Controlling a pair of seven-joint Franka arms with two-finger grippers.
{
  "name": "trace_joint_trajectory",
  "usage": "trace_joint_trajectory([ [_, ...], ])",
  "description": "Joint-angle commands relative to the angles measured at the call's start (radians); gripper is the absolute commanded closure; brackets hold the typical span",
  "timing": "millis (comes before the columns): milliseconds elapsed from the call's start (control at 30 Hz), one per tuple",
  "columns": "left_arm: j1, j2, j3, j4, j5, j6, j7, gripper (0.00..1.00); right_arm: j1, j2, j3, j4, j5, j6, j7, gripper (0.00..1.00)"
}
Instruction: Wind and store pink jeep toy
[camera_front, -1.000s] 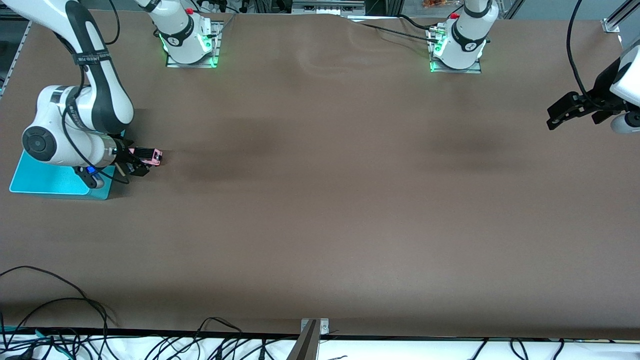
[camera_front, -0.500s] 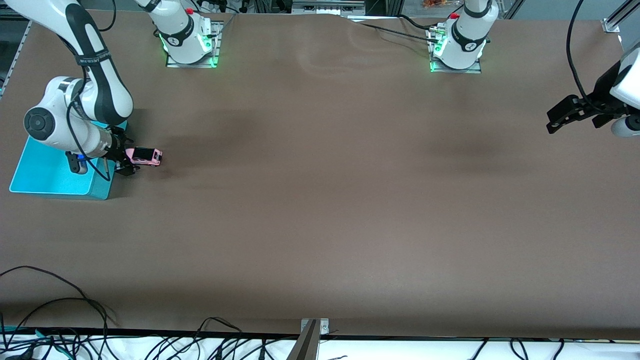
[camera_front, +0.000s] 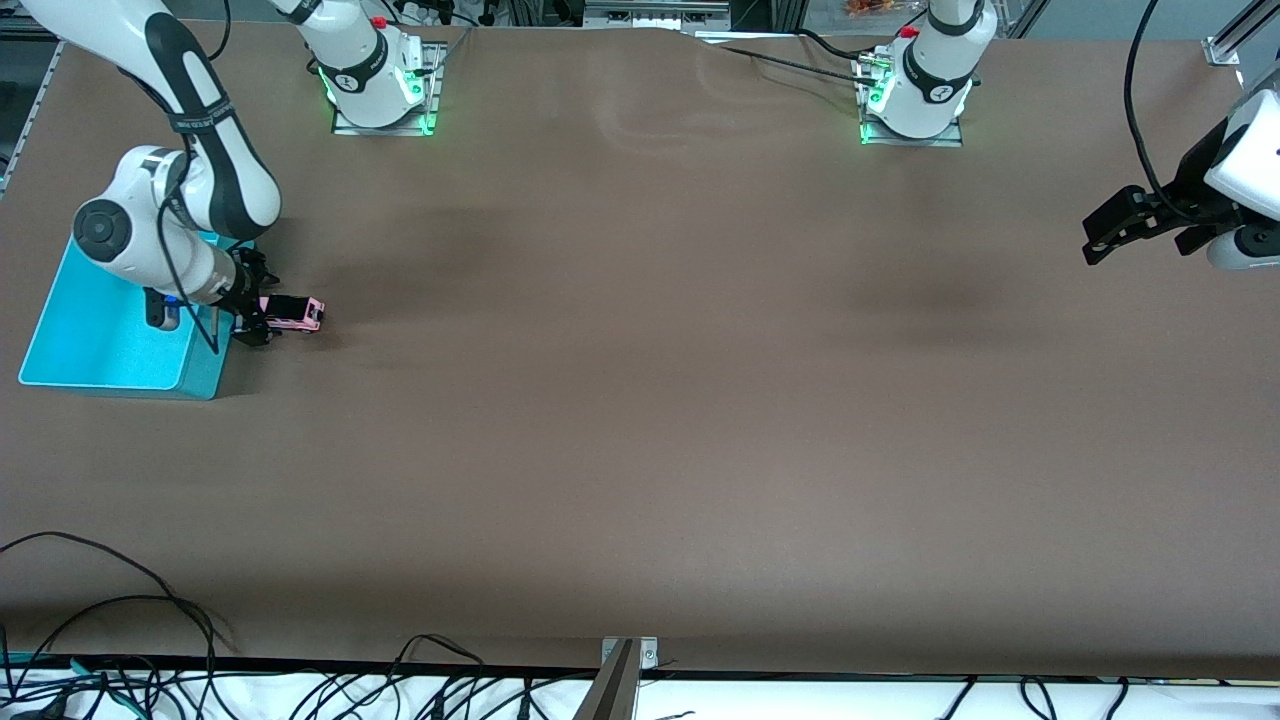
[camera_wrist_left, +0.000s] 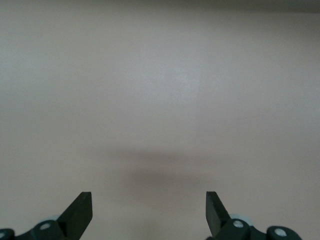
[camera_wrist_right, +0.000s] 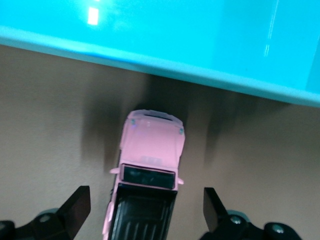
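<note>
The right gripper (camera_front: 262, 322) hangs low with its fingers spread wide around the small pink jeep toy (camera_front: 298, 313), which sits on the brown table (camera_front: 640, 400) just beside the turquoise plastic bin (camera_front: 110, 345). The left gripper (camera_front: 1105, 233), also spread apart and empty, waits over the table's other end.

In the right wrist view the pink jeep toy (camera_wrist_right: 147, 175) is cut off at the picture's lower edge, so its rear end does not show. The turquoise bin (camera_wrist_right: 165, 35) runs out past three edges there (only one wall and some floor appear). In the front view the right pincer (camera_front: 262, 320) and arm cover the jeep's bin-side end at 9 o'clock, along with part of the bin's rim. The left pincer (camera_front: 1105, 232) shows, but its arm is cropped at the picture's edge.
</note>
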Motion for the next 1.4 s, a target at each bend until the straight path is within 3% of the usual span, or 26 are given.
trace_joint_trajectory([
  [0,0.001,0.015,0.004,0.037,-0.018,-0.027,0.022,0.0,0.004,-0.01,-0.001,-0.041,0.012,0.052,0.05,0.0],
  [67,0.001,0.017,0.004,0.036,-0.018,-0.027,0.022,0.0,0.004,-0.01,-0.001,-0.039,0.012,0.052,0.061,0.09],
  [233,0.001,0.015,0.003,0.037,-0.018,-0.027,0.022,0.0,0.006,-0.01,-0.001,-0.033,0.012,0.055,0.137,0.56],
  [500,-0.001,0.022,-0.002,0.037,-0.018,-0.025,0.023,0.0,0.01,-0.013,0.005,-0.025,0.012,0.054,0.147,0.81],
  [767,-0.006,0.022,-0.003,0.037,-0.019,-0.025,0.023,0.0,0.01,-0.027,0.013,0.002,0.015,0.043,0.15,0.81],
  [967,-0.006,0.02,-0.003,0.037,-0.018,-0.025,0.023,0.0,0.012,-0.046,0.083,0.041,0.015,0.017,0.272,0.81],
  [1367,-0.004,0.02,-0.003,0.039,-0.018,-0.025,0.023,0.0,0.012,-0.057,0.102,0.2,0.015,-0.22,0.303,0.81],
])
